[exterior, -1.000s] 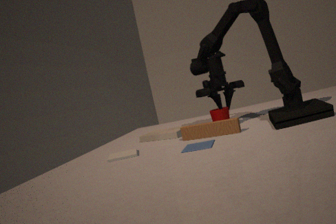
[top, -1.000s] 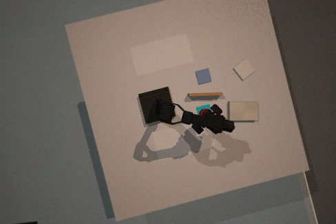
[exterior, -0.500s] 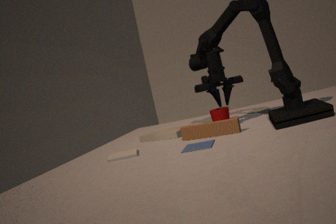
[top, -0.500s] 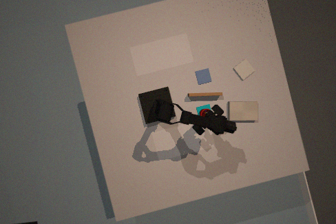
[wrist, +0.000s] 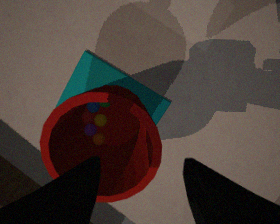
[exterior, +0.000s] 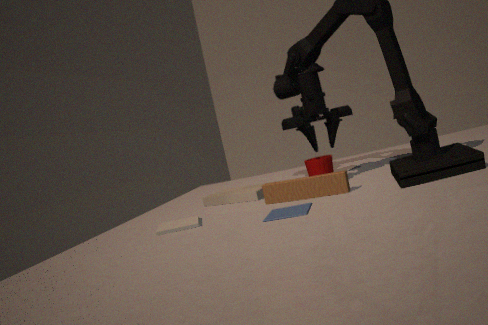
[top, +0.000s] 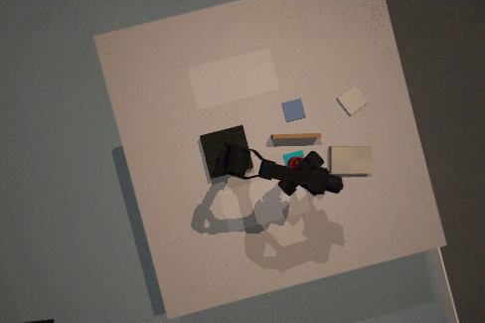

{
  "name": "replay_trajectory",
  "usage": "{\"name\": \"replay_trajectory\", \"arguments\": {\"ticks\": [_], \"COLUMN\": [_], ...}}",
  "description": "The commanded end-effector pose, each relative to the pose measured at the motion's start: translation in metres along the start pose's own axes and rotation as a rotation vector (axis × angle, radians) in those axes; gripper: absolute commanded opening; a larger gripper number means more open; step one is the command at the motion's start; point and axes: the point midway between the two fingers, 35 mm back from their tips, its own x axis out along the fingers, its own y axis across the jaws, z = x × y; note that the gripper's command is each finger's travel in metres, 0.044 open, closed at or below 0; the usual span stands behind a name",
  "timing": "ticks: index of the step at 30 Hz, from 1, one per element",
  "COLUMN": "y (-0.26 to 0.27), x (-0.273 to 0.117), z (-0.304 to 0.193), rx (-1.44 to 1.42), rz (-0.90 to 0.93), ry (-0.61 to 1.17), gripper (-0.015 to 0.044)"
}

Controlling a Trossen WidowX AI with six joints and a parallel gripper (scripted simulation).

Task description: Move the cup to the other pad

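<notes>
Cup of smooth red material (wrist: 101, 142), round and upright, stands on the flat teal square pad (wrist: 111, 90) at the lower left of the wrist view, with small coloured marbles (wrist: 97, 125) inside. The black gripper (exterior: 320, 134) hangs above it, apart from the rim, its pointed fingers half spread and holding nothing. In front of the cup lies a long wooden block (exterior: 306, 187), then a thin blue square pad (exterior: 288, 212).
</notes>
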Motion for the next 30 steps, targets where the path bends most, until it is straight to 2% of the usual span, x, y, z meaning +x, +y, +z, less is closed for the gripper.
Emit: {"name": "replay_trajectory", "arguments": {"ticks": [1,6,24,30], "y": [0.000,0.000,0.001,0.001], "x": [0.001,-0.005,-0.060,-0.061], "z": [0.000,0.001,0.004,0.005], "rx": [0.000,0.000,-0.005,0.000], "rz": [0.000,0.000,0.002,0.002], "ry": [-0.001,-0.001,0.001,-0.005], "gripper": [0.0312,0.0440,0.0440,0.0440]}}
